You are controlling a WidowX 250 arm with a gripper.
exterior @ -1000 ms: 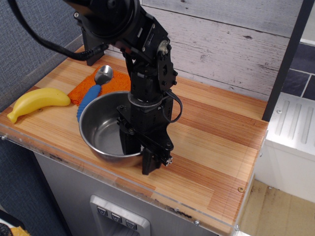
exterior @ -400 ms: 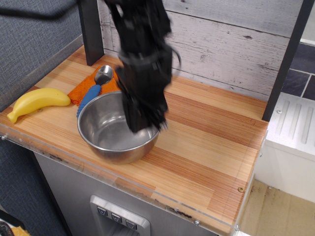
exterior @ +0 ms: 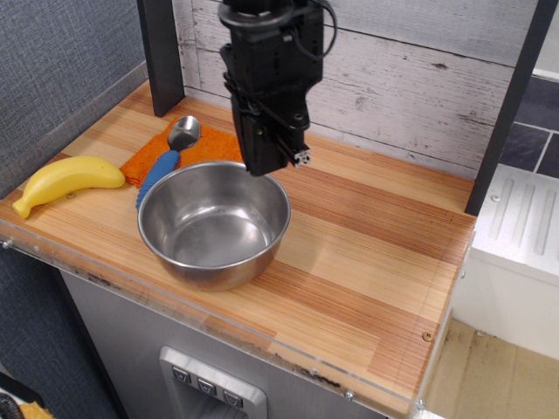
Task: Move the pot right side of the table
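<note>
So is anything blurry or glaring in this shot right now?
In the observation.image view everything is sharp: the gripper shows no motion blur, the pot carries soft reflections inside without harsh glare, and the table is evenly lit.

We found the pot [exterior: 214, 224], a large round bowl of shiny stainless steel, deep and without handles or lid, standing upright and empty on the table [exterior: 367, 262]. It sat toward the left and near the front edge, its polished inside catching dull reflections. The table was a rectangular top of light and reddish wood planks with a clear plastic strip along its front edge, over a grey base. To the right of the pot the planks lay bare.
</note>
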